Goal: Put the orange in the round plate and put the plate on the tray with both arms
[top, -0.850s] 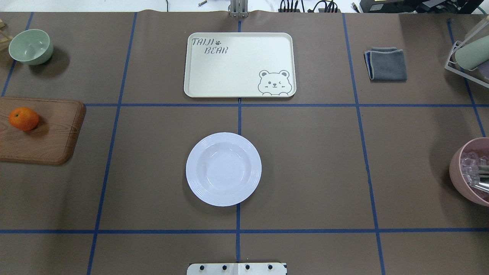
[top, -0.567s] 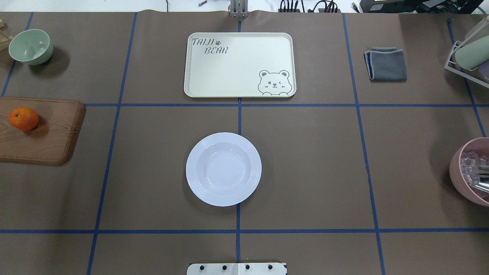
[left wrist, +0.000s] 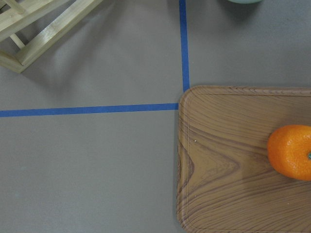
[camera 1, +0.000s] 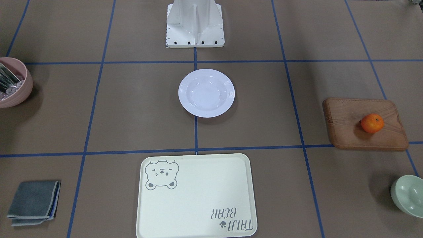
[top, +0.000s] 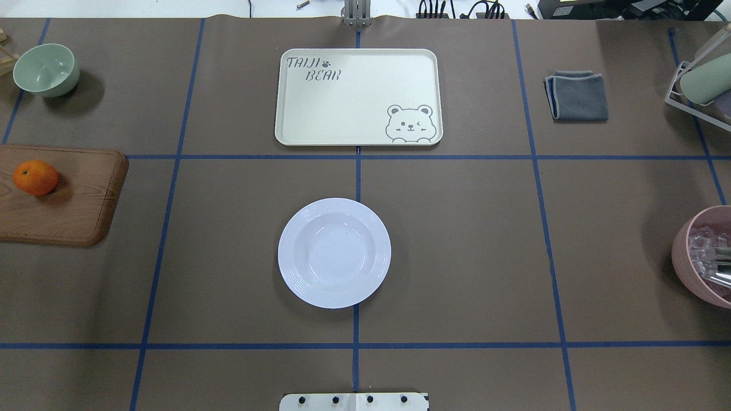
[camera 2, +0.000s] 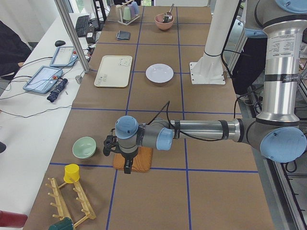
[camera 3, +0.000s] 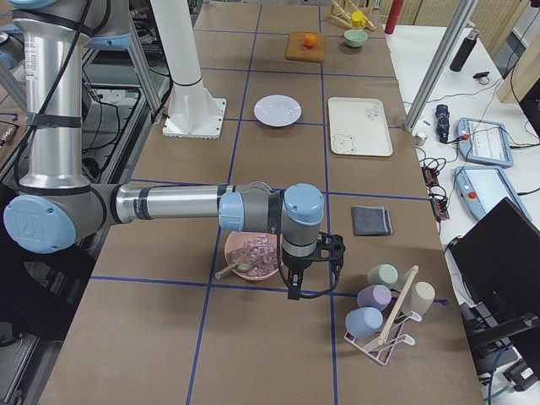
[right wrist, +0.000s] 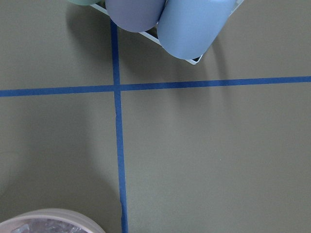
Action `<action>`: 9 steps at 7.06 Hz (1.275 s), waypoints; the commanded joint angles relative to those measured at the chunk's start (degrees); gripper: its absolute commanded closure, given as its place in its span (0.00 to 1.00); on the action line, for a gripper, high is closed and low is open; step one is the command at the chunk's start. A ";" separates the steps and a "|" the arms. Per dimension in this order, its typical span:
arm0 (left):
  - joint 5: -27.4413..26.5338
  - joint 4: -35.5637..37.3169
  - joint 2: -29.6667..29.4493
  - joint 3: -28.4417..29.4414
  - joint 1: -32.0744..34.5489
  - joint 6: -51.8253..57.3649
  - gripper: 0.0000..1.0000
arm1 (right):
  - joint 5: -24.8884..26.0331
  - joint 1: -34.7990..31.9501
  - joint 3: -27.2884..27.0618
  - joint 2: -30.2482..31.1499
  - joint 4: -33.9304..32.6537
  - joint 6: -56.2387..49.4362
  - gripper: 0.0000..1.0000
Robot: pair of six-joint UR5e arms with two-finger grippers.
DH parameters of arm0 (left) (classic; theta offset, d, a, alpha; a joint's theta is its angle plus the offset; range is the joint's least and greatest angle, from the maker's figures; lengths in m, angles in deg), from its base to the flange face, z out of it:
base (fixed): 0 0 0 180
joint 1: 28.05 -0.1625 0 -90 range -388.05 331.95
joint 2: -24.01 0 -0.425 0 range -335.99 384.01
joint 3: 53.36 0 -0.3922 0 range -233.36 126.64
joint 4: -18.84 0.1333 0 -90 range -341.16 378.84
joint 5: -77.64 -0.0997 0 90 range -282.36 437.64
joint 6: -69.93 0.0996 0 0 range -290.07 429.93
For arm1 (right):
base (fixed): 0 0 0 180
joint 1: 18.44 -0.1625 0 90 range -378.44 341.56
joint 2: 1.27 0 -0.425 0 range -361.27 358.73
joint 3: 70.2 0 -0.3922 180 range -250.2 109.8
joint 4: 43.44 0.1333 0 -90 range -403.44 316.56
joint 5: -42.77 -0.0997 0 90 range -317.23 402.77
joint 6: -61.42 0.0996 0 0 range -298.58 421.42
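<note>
L gripper [camera 2: 127, 167] hangs high over the wooden board [camera 2: 142, 162], pointing down. It shows only in the side cam, so can't tell whether its fingers are spread or together. Its wrist cam looks straight down on the board's corner w/ the orange [left wrist: 290, 152] cut by the frame's right edge. So the orange lies on the board below the L gripper and off to one side, not yet in the plate. In the overhead view nothing touches it. Pale green bowl [camera 2: 84, 147] sits near the L gripper, on the side away from the robot base. Wooden peg rack [camera 2: 72, 201] w/ a yellow cup is near too, toward the table end.

Round plate [top: 334, 252] is well apart from both grippers, approx btwn them, on the brown table cover in front of the base. Tray [top: 358, 97] lies past the plate on the side away from the base. Plate and tray are apart, w/ a blue tape line btwn them.

R gripper [camera 3: 297, 287] hangs over the table at the other end, pointing down. It is just beside the pink bowl [camera 3: 251, 256] of clear bits, btwn that bowl and the white cup rack [camera 3: 384, 325]. Again side cam only, so can't tell its state. Folded grey cloth [camera 3: 371, 220] lies near it, toward the tray.
</note>
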 commanded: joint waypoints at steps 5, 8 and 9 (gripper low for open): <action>-1.89 0.18 -0.82 0.48 -0.14 -0.23 0.01 | -0.10 0.00 0.09 0.02 -0.05 0.05 0.00; -1.80 0.36 -2.66 0.47 -0.49 -0.40 0.01 | -0.19 0.00 0.01 -0.07 -0.05 -0.04 0.00; -1.89 0.18 -3.89 1.00 -0.75 -0.49 0.01 | -0.45 0.00 -0.26 -0.07 -0.05 -0.04 0.00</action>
